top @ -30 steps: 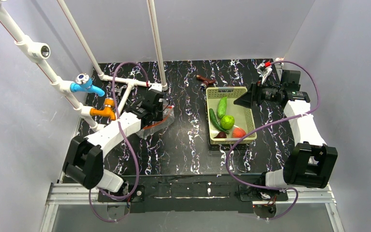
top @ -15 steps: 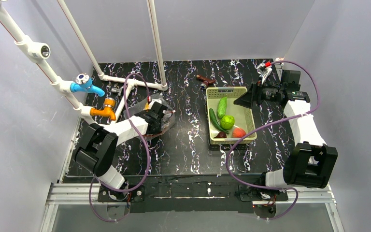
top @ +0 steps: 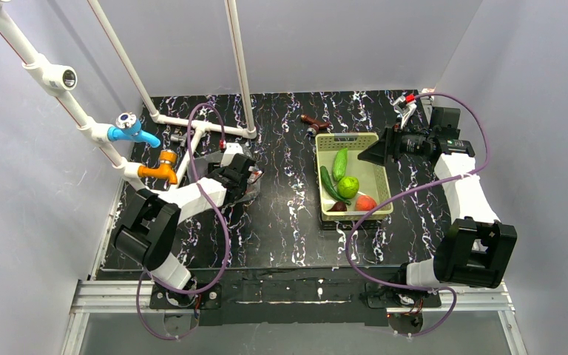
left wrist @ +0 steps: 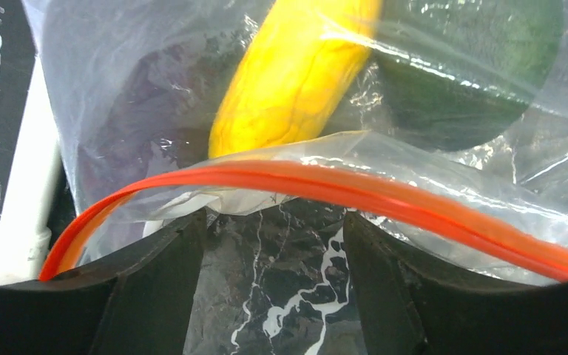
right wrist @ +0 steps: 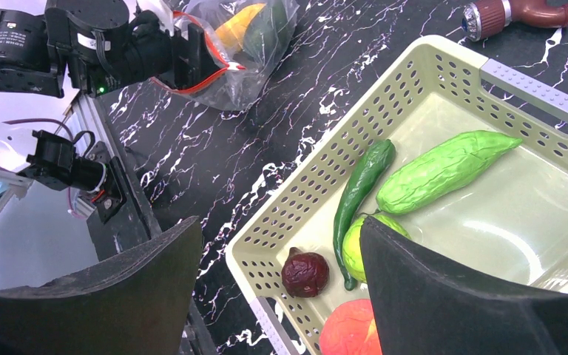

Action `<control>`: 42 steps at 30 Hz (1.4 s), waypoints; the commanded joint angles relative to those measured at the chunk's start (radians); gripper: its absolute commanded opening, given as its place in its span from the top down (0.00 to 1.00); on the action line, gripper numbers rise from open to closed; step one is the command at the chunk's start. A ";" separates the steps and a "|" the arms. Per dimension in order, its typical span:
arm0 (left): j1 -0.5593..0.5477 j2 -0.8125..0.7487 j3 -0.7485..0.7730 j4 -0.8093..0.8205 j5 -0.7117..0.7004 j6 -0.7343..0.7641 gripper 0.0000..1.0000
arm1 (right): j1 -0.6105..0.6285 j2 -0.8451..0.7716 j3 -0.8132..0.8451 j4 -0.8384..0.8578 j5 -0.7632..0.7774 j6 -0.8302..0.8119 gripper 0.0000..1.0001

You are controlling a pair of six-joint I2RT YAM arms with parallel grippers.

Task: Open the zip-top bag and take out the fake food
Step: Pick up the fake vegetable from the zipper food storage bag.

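Left wrist view shows my left fingers [left wrist: 155,281] apart and gripping nothing, bare bench [left wrist: 266,296] between them. The zip-top bag [left wrist: 451,185] lies just past their tips, toward the bench's far left corner, its red zipper strip [left wrist: 384,196] bowed. I judge I should slip one finger under that lip, pinch plastic only, and lift gently so the yellow piece [left wrist: 296,74], avocado [left wrist: 458,66] and eggplant [left wrist: 140,96] can come out. My right fingers [right wrist: 451,296] stand wide and empty by the basket [right wrist: 444,55]. No brand or writing is readable.
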 commanded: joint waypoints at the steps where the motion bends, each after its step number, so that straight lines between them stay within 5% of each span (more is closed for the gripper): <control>1: 0.009 -0.056 0.031 0.061 -0.113 0.053 0.32 | 0.004 -0.014 -0.002 0.024 -0.026 -0.005 0.16; 2: 0.010 -0.065 0.028 0.086 -0.117 0.070 0.31 | 0.004 -0.014 -0.001 0.024 -0.026 -0.005 0.16; 3: 0.010 -0.078 0.020 0.114 -0.123 0.088 0.30 | 0.003 -0.014 -0.001 0.023 0.518 -0.005 0.16; 4: 0.012 -0.087 0.014 0.161 -0.124 0.113 0.30 | 0.004 -0.014 0.000 0.023 0.036 -0.005 0.16; 5: 0.013 -0.099 0.010 0.187 -0.125 0.132 0.30 | 0.004 -0.014 -0.001 0.023 -0.024 -0.005 0.16; 9: 0.015 -0.139 0.004 0.227 -0.049 0.225 0.37 | 0.003 -0.014 0.001 0.020 -0.034 -0.005 0.16; 13: 0.017 -0.220 -0.015 0.199 0.213 0.340 0.42 | 0.004 -0.013 0.001 0.019 -0.035 0.011 0.16; 22: 0.025 -0.372 -0.009 0.011 0.542 0.488 0.35 | 0.005 -0.004 0.012 -0.006 -0.035 0.011 0.16; 31: 0.073 -0.341 0.064 -0.108 0.407 0.729 0.32 | 0.010 0.006 0.031 -0.038 -0.035 0.011 0.16; 39: 0.174 -0.226 0.158 -0.152 0.474 0.712 0.32 | 0.018 -0.040 -0.030 0.028 -0.035 0.011 0.16; 40: 0.189 -0.207 0.172 -0.163 0.490 0.701 0.34 | 0.017 -0.044 -0.043 0.056 0.514 0.011 0.16; 41: 0.201 -0.187 0.186 -0.174 0.505 0.689 0.38 | 0.017 -0.048 -0.051 0.067 -0.054 0.011 0.16; 42: 0.209 -0.169 0.198 -0.186 0.515 0.681 0.43 | 0.018 -0.047 -0.054 0.072 -0.153 0.011 0.16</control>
